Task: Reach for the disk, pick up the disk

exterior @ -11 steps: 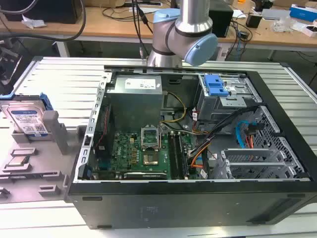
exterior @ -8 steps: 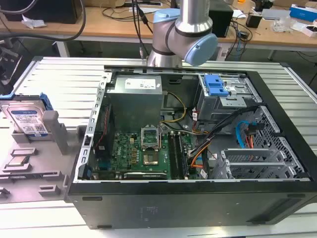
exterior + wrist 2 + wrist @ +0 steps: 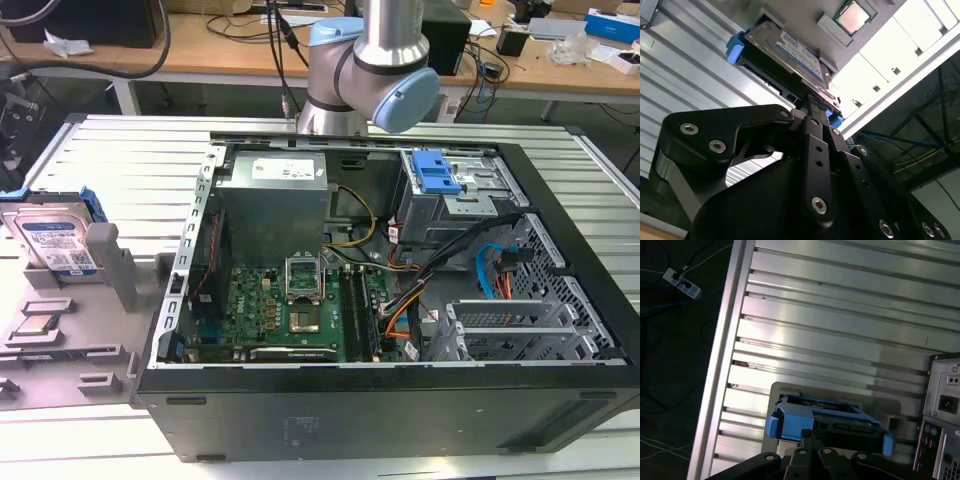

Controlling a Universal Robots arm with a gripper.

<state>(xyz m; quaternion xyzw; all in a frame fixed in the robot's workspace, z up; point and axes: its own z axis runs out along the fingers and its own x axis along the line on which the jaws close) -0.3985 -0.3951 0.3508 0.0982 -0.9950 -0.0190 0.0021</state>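
My hand point(image 3: 813, 102), black and jointed, points its tip at the disk point(image 3: 790, 50). In both wrist views the disk lies straight ahead, just beside that tip. I cannot tell whether the two touch, nor how wide my hand stands. The disk rests label up on a grey holder point(image 3: 105, 260) on the slatted metal bench point(image 3: 130, 170), to the exterior view's left of the open computer case point(image 3: 380, 420). A small silver chip point(image 3: 852, 15) sits near it. The disk's long axis, ending in blue frame corners, runs crosswise to my line of approach, so I judge that I face a long edge rather than a short end.
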